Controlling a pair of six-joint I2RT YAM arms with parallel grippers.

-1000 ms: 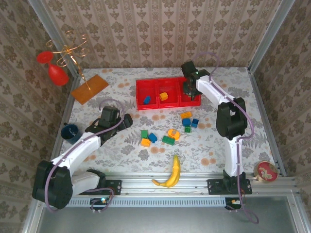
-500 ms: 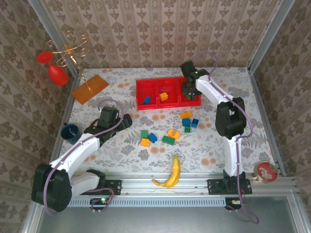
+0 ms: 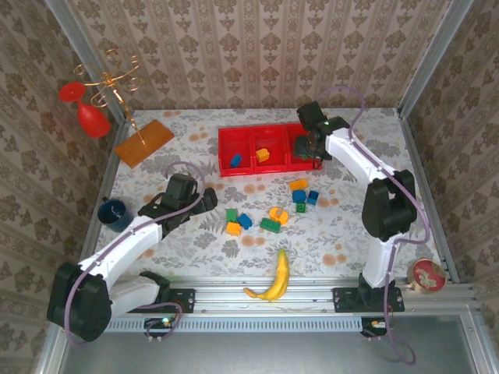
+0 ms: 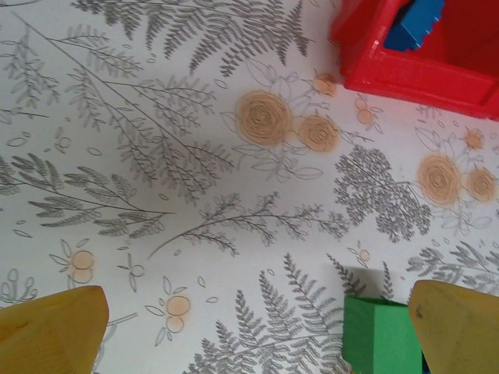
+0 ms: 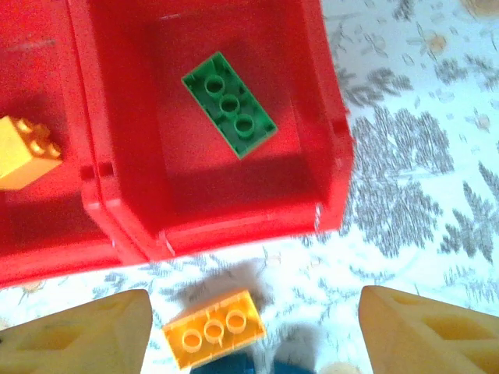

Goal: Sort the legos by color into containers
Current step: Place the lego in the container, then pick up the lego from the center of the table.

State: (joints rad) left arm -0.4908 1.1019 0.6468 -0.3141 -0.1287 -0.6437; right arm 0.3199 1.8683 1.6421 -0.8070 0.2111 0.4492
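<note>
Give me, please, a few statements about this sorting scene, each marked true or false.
1. A green brick lies in the red tray's right-end compartment. True.
2. The banana lies inside the tray. False: it lies on the table, outside the tray.
3. The right gripper grips a green brick. False: it is open and holds nothing.
4. The left gripper is open. True.
5. An orange brick lies in the middle compartment. True.

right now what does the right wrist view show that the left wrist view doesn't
Right wrist: a green lego flat in the red tray's end compartment, an orange lego in the next one, another orange lego on the floral cloth. Left wrist: a blue lego in the tray, a loose green lego on the cloth. Both: the red tray, the floral cloth.
</note>
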